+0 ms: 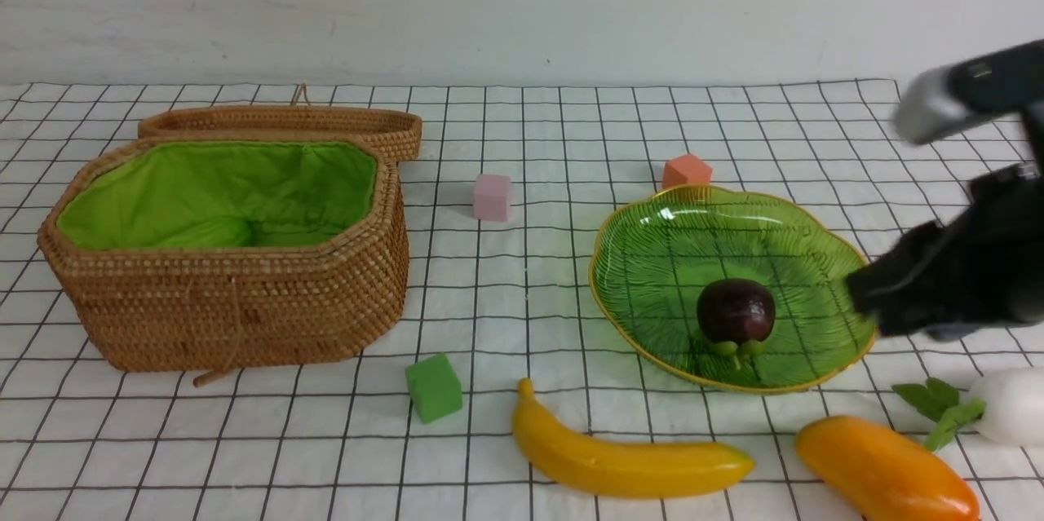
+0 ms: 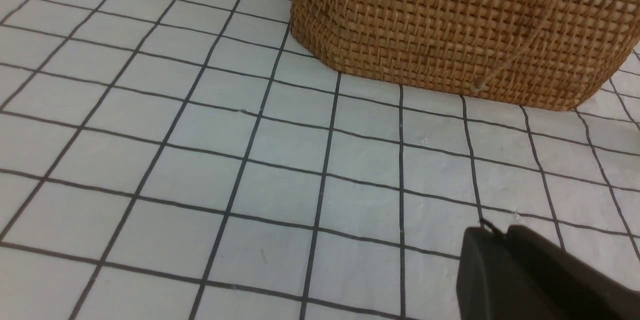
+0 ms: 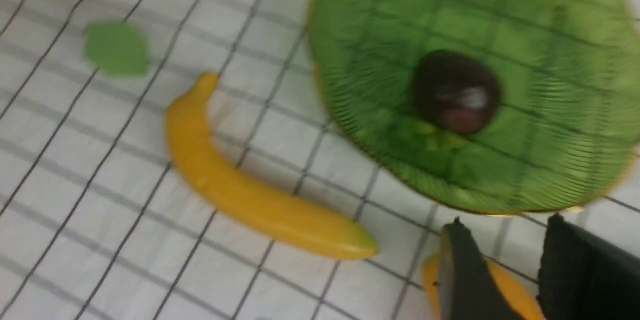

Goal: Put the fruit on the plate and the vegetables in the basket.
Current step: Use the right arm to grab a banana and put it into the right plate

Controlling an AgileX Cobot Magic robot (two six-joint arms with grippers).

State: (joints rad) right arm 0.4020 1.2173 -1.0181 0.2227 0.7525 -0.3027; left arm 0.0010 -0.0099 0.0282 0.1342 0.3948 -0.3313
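Cloth (image 1: pixel 522 276): white, gridded.
Right pincer (image 3: pixel 507 220): parted, empty, over mango (image 3: pixel 510 285) (probably next fruit).
Left pincer (image 2: pixel 500 230): closed, near basket (image 2: pixel 450 24).

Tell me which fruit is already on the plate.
The dark-purple mangosteen, sitting in the green plate. The banana and the mango both lie on the checked cloth, nearer the robot than the plate.
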